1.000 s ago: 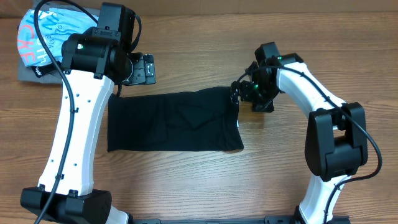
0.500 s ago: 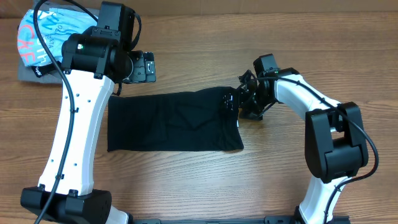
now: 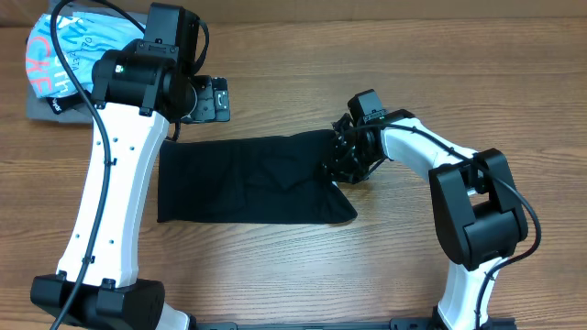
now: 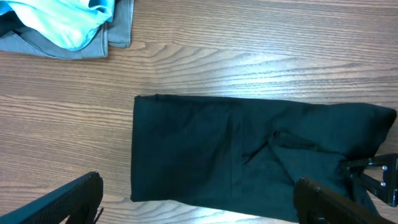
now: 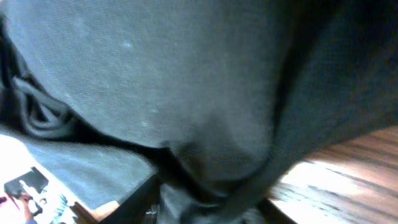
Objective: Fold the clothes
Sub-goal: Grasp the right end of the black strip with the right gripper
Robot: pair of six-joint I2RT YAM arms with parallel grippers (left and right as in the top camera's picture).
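The clothes [image 3: 248, 179], a black T-shirt, lie as a long folded rectangle in the middle of the wooden table. They also show in the left wrist view [image 4: 249, 149]. My right gripper [image 3: 341, 158] sits on the shirt's right end, closing on the cloth, which bunches up there. In the right wrist view the dark fabric [image 5: 186, 81] fills the frame and is gathered between the fingers of the right gripper [image 5: 205, 193]. My left gripper [image 3: 209, 99] hangs open above the table just beyond the shirt's far left corner. In its own view the left gripper [image 4: 199, 202] has nothing between its fingers.
A light blue shirt with coral lettering [image 3: 64, 50] lies on a grey folded garment [image 3: 46, 108] at the far left corner; both also show in the left wrist view, blue [image 4: 62, 18] over grey [image 4: 118, 31]. Bare wood surrounds the black shirt.
My right gripper has moved left onto the shirt's right end and is closing on it, bunching the edge. The left arm has not moved.
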